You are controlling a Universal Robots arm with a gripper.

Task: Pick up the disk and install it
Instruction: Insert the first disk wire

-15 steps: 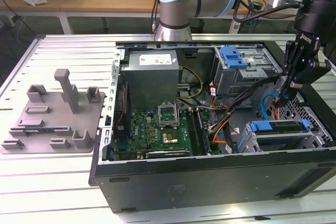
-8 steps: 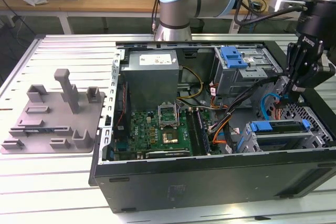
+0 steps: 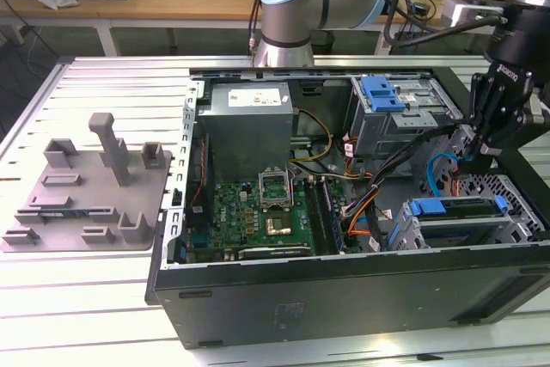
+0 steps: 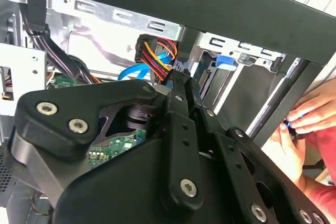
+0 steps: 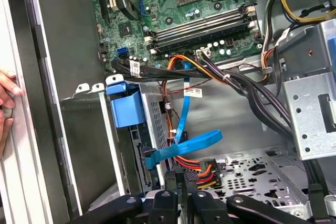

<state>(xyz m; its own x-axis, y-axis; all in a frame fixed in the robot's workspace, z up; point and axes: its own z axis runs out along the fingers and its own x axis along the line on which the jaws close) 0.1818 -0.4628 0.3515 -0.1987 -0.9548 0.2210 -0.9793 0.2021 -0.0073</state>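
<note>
The disk (image 3: 455,207) lies flat in the lower metal drive cage at the near right corner of the open computer case, its blue carrier frame showing along the top. The frame's blue end (image 5: 125,107) also shows in the first wrist view, and a blue tab (image 4: 223,60) in the second. My gripper (image 3: 471,156) hangs just behind and above that cage, apart from the disk. Its black fingers (image 5: 178,182) are almost closed, most likely with something thin between them, and in the second wrist view the gripper (image 4: 184,81) points at a bundle of red, yellow and blue cables.
The case (image 3: 344,290) lies open on a slatted metal table. A blue bracket (image 3: 382,92) tops the upper drive cage. Cables (image 5: 184,145) run close to my fingers. A grey fixture plate (image 3: 86,186) sits at the exterior view's left. A person's hand (image 4: 310,114) rests by the case edge.
</note>
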